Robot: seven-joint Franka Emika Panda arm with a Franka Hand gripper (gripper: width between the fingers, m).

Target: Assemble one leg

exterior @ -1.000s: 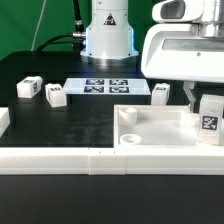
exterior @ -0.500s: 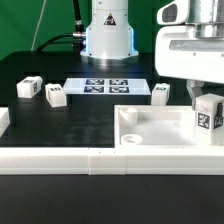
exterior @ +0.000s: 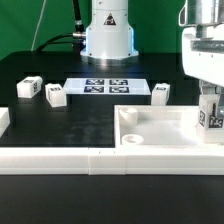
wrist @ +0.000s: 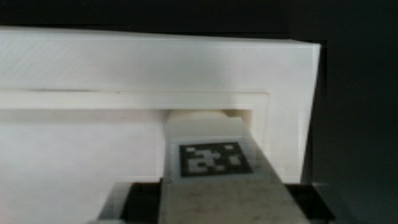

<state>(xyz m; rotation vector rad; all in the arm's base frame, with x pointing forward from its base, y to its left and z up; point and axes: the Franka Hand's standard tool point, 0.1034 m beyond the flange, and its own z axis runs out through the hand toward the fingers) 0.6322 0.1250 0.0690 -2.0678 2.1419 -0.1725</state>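
My gripper [exterior: 209, 104] is shut on one leg [exterior: 211, 116], a small white block with a black-and-white tag, and holds it upright at the right end of the large white tray-like panel [exterior: 150, 133]. In the wrist view the leg [wrist: 214, 160] stands between my dark fingers [wrist: 150, 204], with the panel's wall [wrist: 143, 70] beyond it. I cannot tell if the leg touches the panel. Three more legs lie on the black table: two at the exterior view's left [exterior: 29, 88] [exterior: 55, 96] and one behind the panel [exterior: 161, 92].
The marker board [exterior: 105, 86] lies flat at the back centre, before the robot base [exterior: 108, 40]. A long white rail [exterior: 60, 160] runs along the table's front edge. Another white piece [exterior: 3, 120] shows at the exterior view's left edge.
My gripper has moved toward the exterior view's right with the leg still in it. The loose legs and the panel have not moved.
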